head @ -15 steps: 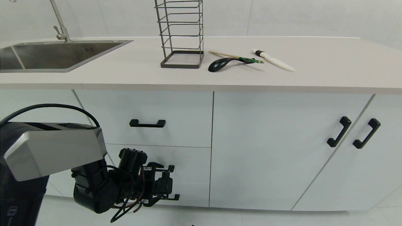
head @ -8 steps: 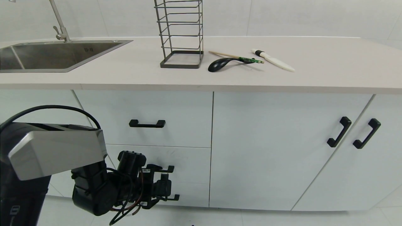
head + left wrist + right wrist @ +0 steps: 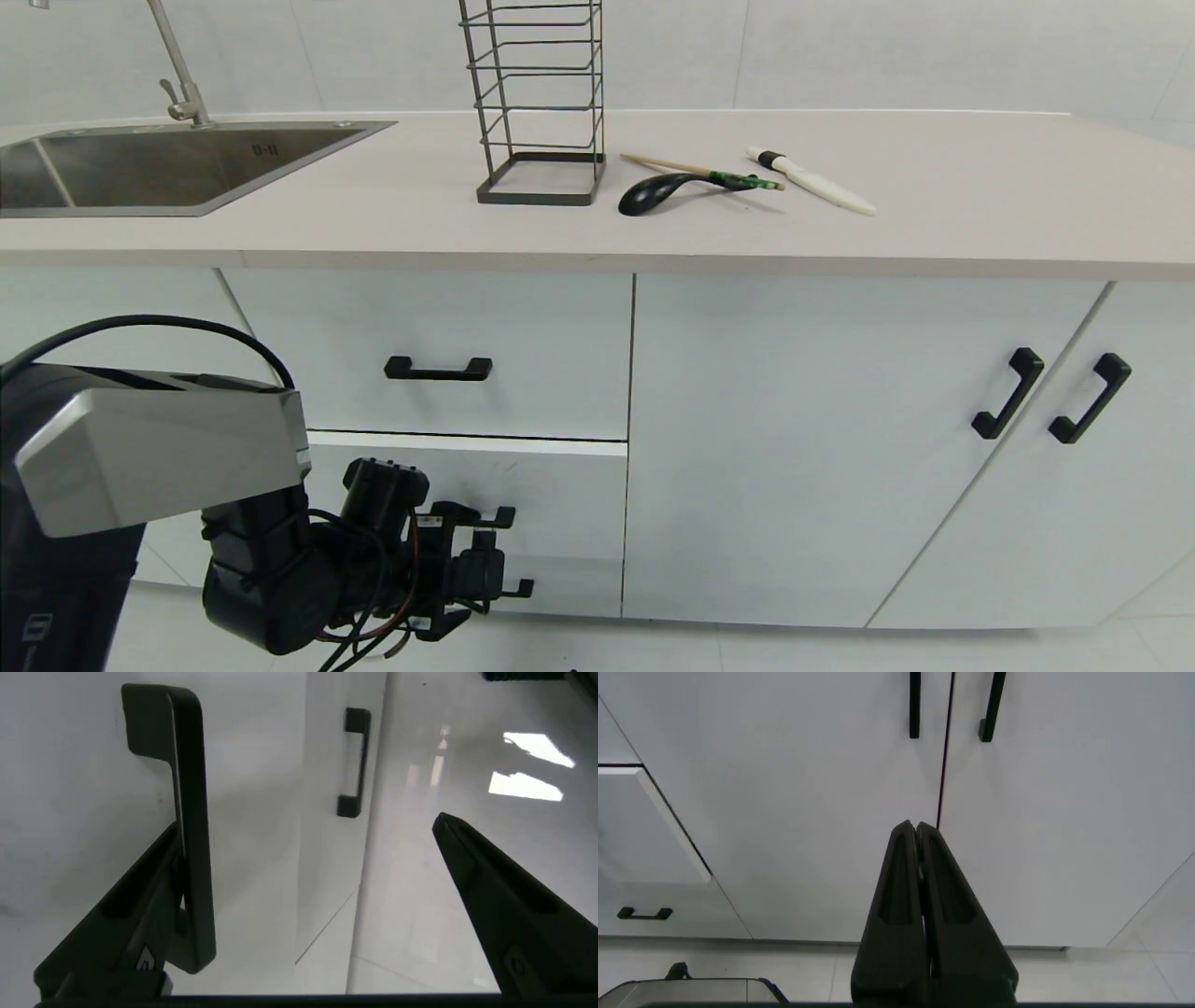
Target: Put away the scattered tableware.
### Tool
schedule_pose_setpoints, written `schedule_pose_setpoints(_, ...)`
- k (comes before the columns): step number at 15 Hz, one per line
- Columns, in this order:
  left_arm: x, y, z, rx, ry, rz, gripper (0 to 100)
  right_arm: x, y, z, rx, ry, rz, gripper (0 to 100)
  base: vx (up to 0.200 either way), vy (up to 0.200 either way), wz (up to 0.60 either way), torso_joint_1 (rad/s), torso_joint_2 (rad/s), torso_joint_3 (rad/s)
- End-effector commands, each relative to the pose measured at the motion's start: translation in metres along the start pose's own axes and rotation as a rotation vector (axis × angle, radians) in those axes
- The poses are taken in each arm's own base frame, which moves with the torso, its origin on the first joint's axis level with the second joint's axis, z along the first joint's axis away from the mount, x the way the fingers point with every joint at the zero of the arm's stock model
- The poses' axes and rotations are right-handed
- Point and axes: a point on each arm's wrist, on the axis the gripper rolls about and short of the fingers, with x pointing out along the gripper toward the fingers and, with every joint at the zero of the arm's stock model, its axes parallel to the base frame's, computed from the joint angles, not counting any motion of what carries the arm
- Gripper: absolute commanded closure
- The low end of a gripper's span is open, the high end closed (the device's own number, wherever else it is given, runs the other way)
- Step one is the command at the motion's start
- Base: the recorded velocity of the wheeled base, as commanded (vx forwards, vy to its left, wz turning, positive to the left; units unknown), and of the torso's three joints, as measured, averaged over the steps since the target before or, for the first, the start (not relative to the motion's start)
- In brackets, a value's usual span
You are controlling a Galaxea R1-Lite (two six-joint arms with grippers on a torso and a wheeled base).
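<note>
On the counter lie a black spoon [image 3: 653, 189], a pair of chopsticks [image 3: 700, 170] with a green section, and a white knife [image 3: 812, 180] with a black band. Low on the left, my left gripper [image 3: 495, 560] is at the middle drawer [image 3: 560, 485], which stands slightly out from the cabinet front. In the left wrist view the gripper [image 3: 308, 831] is open, and the drawer's black handle [image 3: 187, 831] rests against one finger. My right gripper [image 3: 916, 831] is shut on nothing and faces the white cabinet doors.
A tall wire rack [image 3: 540, 103] stands on the counter just left of the spoon. A steel sink [image 3: 168, 163] with a faucet is at the far left. The top drawer's handle [image 3: 439, 367] and two door handles [image 3: 1008, 392] stick out from the fronts.
The middle drawer has slid out a little, and its top edge now shows. My left gripper has dropped slightly and drawn back with the handle.
</note>
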Motion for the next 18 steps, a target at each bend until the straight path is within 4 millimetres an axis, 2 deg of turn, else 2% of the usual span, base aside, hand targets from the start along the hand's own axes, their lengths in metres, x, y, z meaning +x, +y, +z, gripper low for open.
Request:
schedule_pose_setpoints(1,0.0,0.0,0.0,0.001,-0.001,0.0,0,0.0,0.0,0.0,0.0,0.001,0.001,100,0.0,0.0,0.0,0.0,0.0,0.0)
schedule_pose_setpoints(12,-0.025,0.0,0.011,0.032,-0.051,0.024,0,0.0,0.0,0.0,0.0,0.001,0.001,100,0.0,0.0,0.0,0.0,0.0,0.0)
schedule_pose_setpoints(18,-0.07,-0.006,0.021,0.051,-0.104,0.069,0,0.0,0.0,0.0,0.0,0.001,-0.001,100,0.0,0.0,0.0,0.0,0.0,0.0)
